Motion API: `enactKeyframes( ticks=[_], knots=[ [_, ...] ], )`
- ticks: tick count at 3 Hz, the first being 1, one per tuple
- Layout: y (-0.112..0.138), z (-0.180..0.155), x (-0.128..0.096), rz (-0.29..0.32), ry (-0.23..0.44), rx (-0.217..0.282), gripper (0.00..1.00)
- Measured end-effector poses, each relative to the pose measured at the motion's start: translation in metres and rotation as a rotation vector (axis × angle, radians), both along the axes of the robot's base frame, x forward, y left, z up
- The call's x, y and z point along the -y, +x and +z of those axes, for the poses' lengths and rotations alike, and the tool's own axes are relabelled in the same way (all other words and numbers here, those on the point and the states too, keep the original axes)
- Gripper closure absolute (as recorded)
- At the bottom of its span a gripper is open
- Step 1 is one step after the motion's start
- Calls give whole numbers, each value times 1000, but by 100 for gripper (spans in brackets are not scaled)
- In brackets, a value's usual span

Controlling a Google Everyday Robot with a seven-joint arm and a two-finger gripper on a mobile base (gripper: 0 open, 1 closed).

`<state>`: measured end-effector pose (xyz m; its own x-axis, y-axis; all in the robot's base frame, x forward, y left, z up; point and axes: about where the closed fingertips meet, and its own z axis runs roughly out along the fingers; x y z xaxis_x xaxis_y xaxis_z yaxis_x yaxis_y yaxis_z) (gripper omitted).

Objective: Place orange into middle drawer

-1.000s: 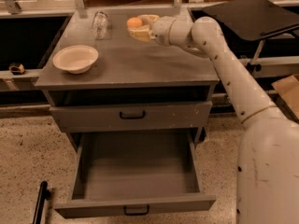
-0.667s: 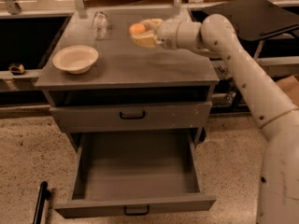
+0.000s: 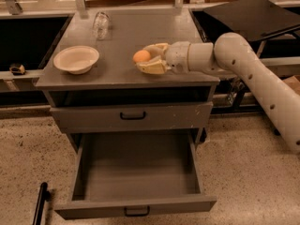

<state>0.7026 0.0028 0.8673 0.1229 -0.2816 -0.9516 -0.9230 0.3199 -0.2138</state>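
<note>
So, quick update: my gripper (image 3: 148, 58) is clamped on the orange (image 3: 141, 56) and has carried it from the back of the cabinet top (image 3: 126, 32) to near the front edge. The middle drawer (image 3: 136, 168) is open below, so I reckon lowering comes next.
</note>
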Motion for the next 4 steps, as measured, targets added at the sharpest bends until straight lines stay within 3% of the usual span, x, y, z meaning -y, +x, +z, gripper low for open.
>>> enactKeyframes(
  ticks=[2, 3, 4],
  knots=[
    [-82, -24, 9, 115, -38, 13, 100],
    [-110, -37, 14, 172, -41, 39, 100],
    [-140, -62, 23, 186, -91, 10, 100]
  ],
)
